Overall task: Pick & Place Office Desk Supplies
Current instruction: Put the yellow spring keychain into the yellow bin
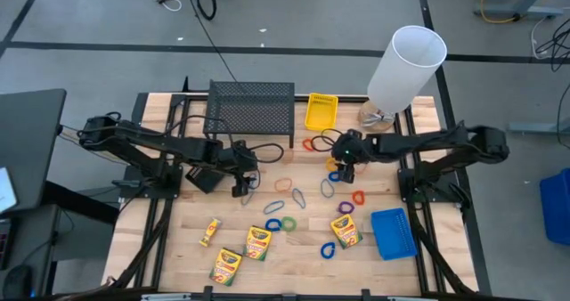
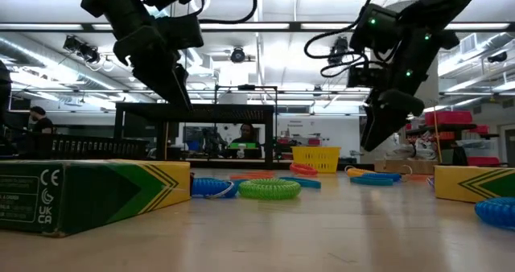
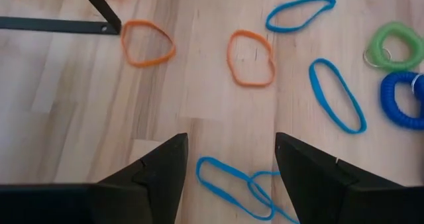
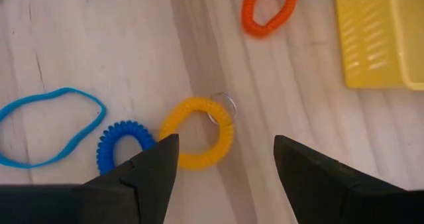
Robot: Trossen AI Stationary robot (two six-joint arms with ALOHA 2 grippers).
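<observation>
Both grippers hover empty over the loops on your desk [image 1: 178,248]

Your left gripper [image 3: 228,164] has fingers apart above a blue loop [image 3: 228,184]; your right gripper [image 4: 225,161] is spread wide over a yellow loop [image 4: 199,134], yellow bin [image 4: 377,38] nearby

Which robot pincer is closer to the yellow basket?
The right pincer. It hangs open just in front of the yellow basket, over the coloured loops. The left pincer is farther off, in front of the black rack.

Left gripper [image 1: 242,187] and right gripper [image 1: 346,173], both agape, mid-table.
</observation>
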